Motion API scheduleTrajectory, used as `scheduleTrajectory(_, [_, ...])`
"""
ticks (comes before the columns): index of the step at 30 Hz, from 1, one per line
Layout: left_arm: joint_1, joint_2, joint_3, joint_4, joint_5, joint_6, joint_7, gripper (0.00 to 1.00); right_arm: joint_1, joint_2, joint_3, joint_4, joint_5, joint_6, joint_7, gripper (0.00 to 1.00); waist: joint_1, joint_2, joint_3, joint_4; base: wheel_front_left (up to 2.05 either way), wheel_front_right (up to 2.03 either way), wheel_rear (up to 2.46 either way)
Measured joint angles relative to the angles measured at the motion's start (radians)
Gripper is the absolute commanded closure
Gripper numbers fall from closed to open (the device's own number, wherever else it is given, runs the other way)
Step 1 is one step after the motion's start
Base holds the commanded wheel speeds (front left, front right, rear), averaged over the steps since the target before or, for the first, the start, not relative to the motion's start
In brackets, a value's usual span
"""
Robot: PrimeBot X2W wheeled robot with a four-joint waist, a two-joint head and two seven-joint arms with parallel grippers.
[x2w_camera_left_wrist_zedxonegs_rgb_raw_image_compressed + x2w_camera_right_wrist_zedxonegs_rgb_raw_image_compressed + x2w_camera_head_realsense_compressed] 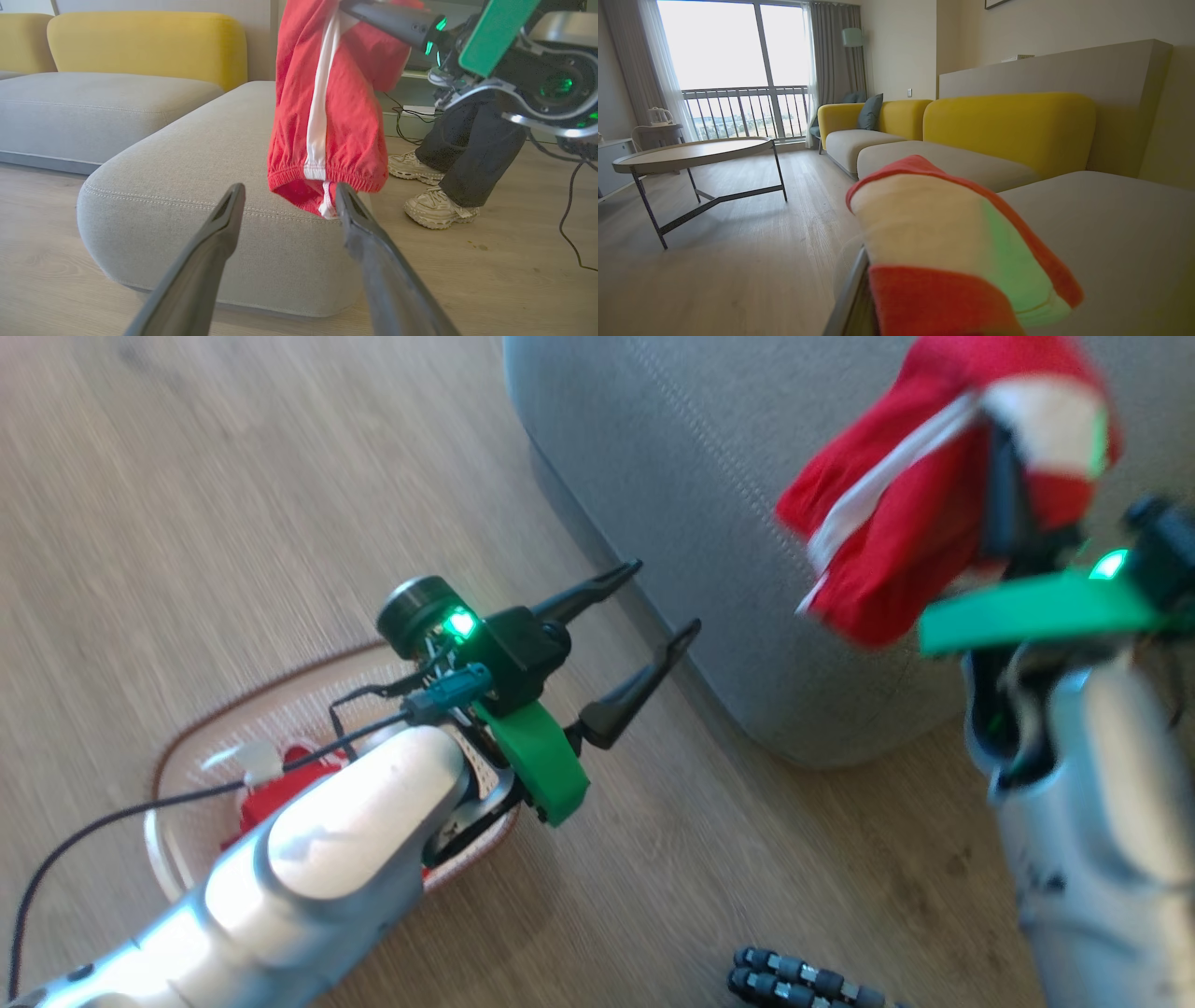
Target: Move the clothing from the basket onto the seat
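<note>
The red clothing (896, 523) with white stripes hangs over the front corner of the grey seat (709, 476), draped over my right gripper (1004, 467), which is shut on it; cloth hides the fingertips. In the left wrist view the clothing (327, 93) dangles just above the seat's (187, 163) edge. In the right wrist view the fabric (943, 233) covers the fingers. My left gripper (663, 597) is open and holds nothing, beside the seat's rounded edge. Behind it on the floor the basket (196, 840) holds more red fabric (280, 789), partly hidden by my left forearm.
A person's legs and pale shoes (437, 207) stand on the wooden floor to the right of the seat. Yellow sofa backs (1008, 126) rise behind the seat. A round table (691, 154) stands further off. A dark ribbed part (794, 980) shows at the bottom edge.
</note>
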Motion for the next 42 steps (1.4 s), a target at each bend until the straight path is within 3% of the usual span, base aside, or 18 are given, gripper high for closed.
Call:
scheduleTrajectory(8, [-0.059,0.030,-0.051,-0.021,-0.001,0.000,0.000,0.00,-0.213,-0.016,-0.104,0.105,-0.055,0.000,0.000,1.00,0.0001,0.0000,0.114,0.035,0.00,0.00,0.00])
scheduleTrajectory(26, [-0.195,0.073,-0.110,-0.060,-0.003,0.000,0.000,0.00,-0.639,-0.220,-0.325,0.374,-0.204,0.000,0.000,1.00,0.0003,-0.0001,0.384,0.175,0.00,0.00,0.00])
scheduleTrajectory(35, [-0.209,0.082,-0.109,-0.067,-0.002,0.000,0.000,0.00,-0.785,-0.353,-0.527,0.555,-0.317,0.000,0.000,1.00,0.0001,-0.0001,0.480,0.249,0.00,0.00,0.00])
scheduleTrajectory(42, [-0.210,0.090,-0.105,-0.068,0.006,0.000,0.000,0.00,-0.819,-0.381,-0.673,0.683,-0.398,0.000,0.000,1.00,0.0002,-0.0001,0.532,0.291,0.00,0.00,0.00])
